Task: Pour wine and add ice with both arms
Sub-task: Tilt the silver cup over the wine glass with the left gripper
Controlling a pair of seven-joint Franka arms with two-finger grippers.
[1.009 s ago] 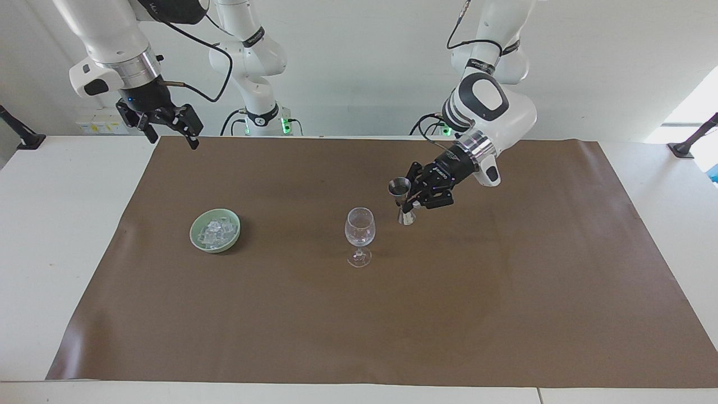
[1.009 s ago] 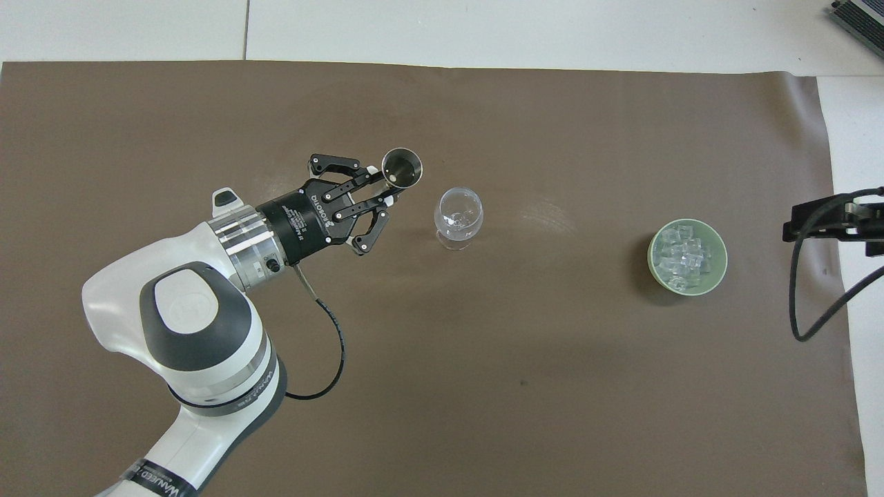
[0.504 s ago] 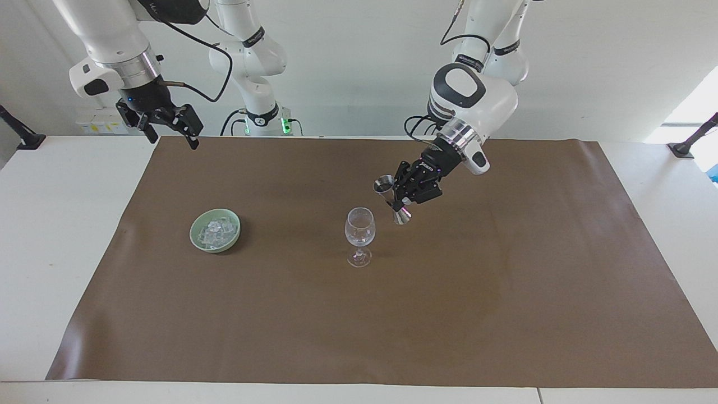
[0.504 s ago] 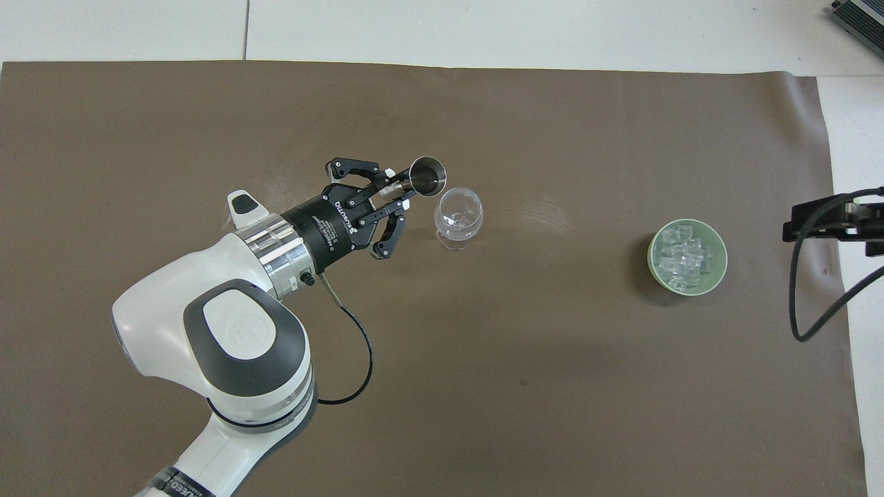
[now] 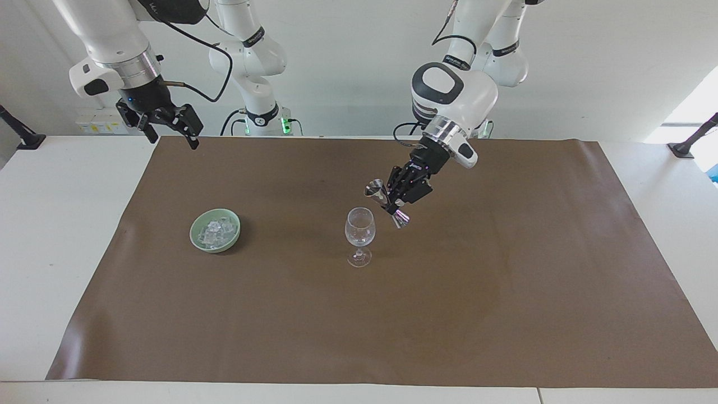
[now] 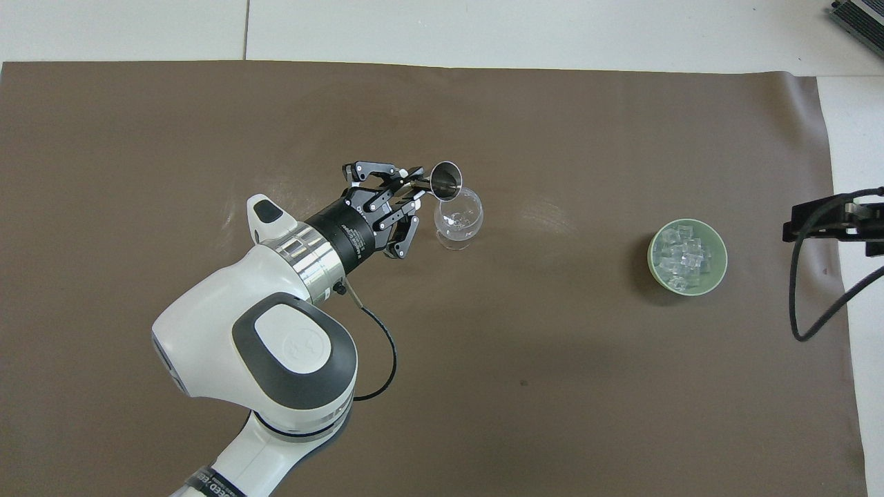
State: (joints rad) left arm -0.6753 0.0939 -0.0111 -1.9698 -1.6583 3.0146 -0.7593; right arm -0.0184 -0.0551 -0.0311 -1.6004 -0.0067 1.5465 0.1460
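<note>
My left gripper (image 5: pixel 392 201) (image 6: pixel 418 188) is shut on the waist of a small shiny metal jigger (image 5: pixel 385 202) (image 6: pixel 445 181), which tilts with its mouth toward the clear stemmed wine glass (image 5: pixel 359 234) (image 6: pixel 458 218). The jigger's mouth hangs just above the glass rim; no liquid shows. The glass stands upright mid-table on the brown mat. Clear ice cubes (image 5: pixel 214 231) (image 6: pixel 682 257) are heaped in a pale green bowl (image 5: pixel 197 234) (image 6: pixel 719 269) toward the right arm's end. My right gripper (image 5: pixel 168 130) waits open, high over the mat's edge by its base; only its tip (image 6: pixel 829 222) shows in the overhead view.
A brown mat (image 5: pixel 505 314) (image 6: pixel 207 117) covers most of the white table (image 5: pixel 50 235). A black cable (image 6: pixel 822 304) hangs from the right arm past the bowl. Black clamps (image 5: pixel 22 134) sit at the table's corners.
The left arm has swung toward the glass, carrying the jigger from beside it to just above its rim and tilting it further. The right arm has not moved.
</note>
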